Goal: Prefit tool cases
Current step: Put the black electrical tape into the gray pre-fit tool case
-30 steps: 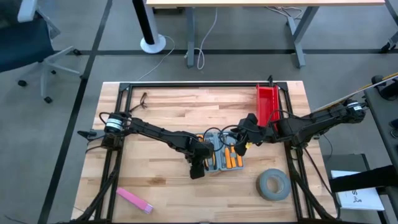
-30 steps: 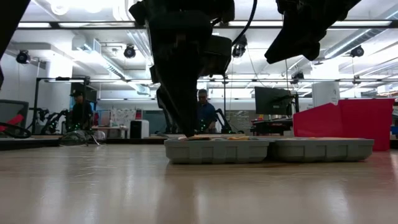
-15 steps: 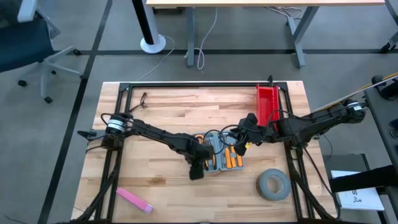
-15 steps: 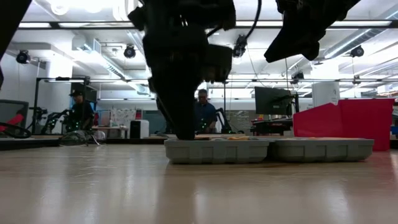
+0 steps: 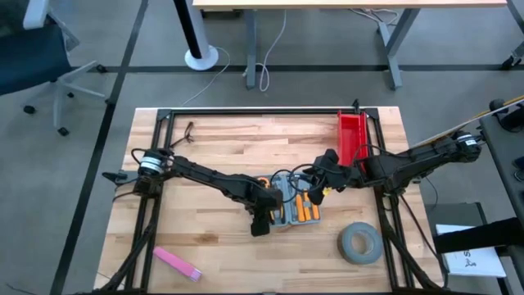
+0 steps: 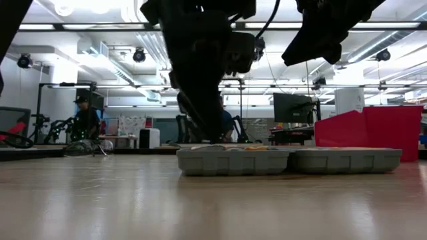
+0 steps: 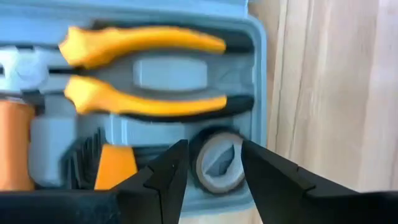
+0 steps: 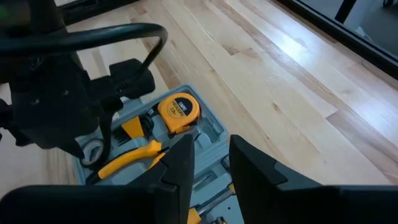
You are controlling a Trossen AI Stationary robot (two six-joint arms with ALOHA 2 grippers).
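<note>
The blue-grey tool case [image 5: 293, 203] lies open and flat on the wooden table, both halves side by side in the low view [image 6: 287, 161]. It holds yellow-handled pliers [image 7: 143, 68] and an orange tape measure [image 8: 179, 109]. My left gripper [image 5: 262, 220] is open and reaches down at the case's near left corner. Its fingers stand on either side of a small grey ring [image 7: 217, 163] in a recess. My right gripper [image 5: 315, 187] is open and hovers well above the case's far right part [image 8: 211, 142]. My left gripper [image 7: 213, 146] comes at the case from above, pointing down, its tips level with the case's top edge [image 6: 212, 138]. The small grey ring shows between its open fingers. Whether they touch the ring or the case, I cannot tell.
A red bin [image 5: 352, 135] stands by the far right edge, behind the case. A large grey tape roll [image 5: 360, 243] lies near the right front corner and a pink flat item [image 5: 176, 263] near the left front. Dark frame rails [image 5: 262, 113] border the table. People sit beyond it [image 6: 85, 117].
In the low view my left gripper has shifted a little toward the table's right along the case's near left part, staying low over it. The case has not moved, and my right gripper has kept still.
</note>
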